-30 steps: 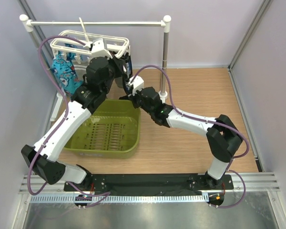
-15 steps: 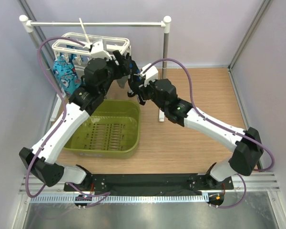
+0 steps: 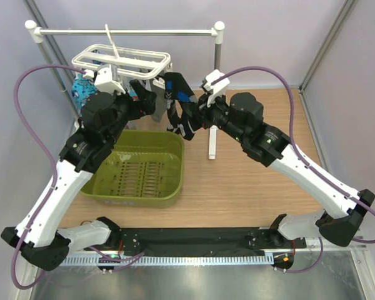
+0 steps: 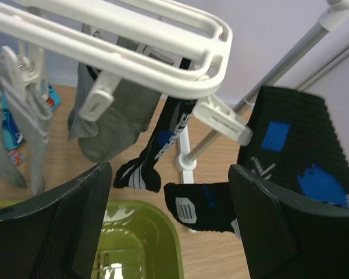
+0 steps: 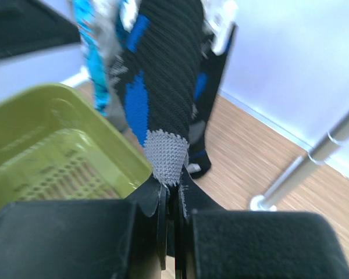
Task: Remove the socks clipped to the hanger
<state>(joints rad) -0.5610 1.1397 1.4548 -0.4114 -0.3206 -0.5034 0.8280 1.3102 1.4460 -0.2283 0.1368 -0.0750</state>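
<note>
Top cam: right gripper (image 3: 189,120) is pinched on a black sock (image 3: 177,94) just off the hanger (image 3: 122,57)'s right end, long axis running hanger-to-claw. Left wrist: left gripper (image 4: 170,174) wide, empty; grey sock (image 4: 113,116) hangs under the hanger straight ahead, so left arm's nearer imo. Right wrist: jaws clamp the sock's grey patch, can't tell if it's off its clip.

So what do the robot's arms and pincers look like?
The left arm and right arm are smooth white tubes joined by chunky black joints. A thin purple cable loops along each one. The left pincer and right pincer each have two flat black fingers with a bumpy, grippy surface.
</note>
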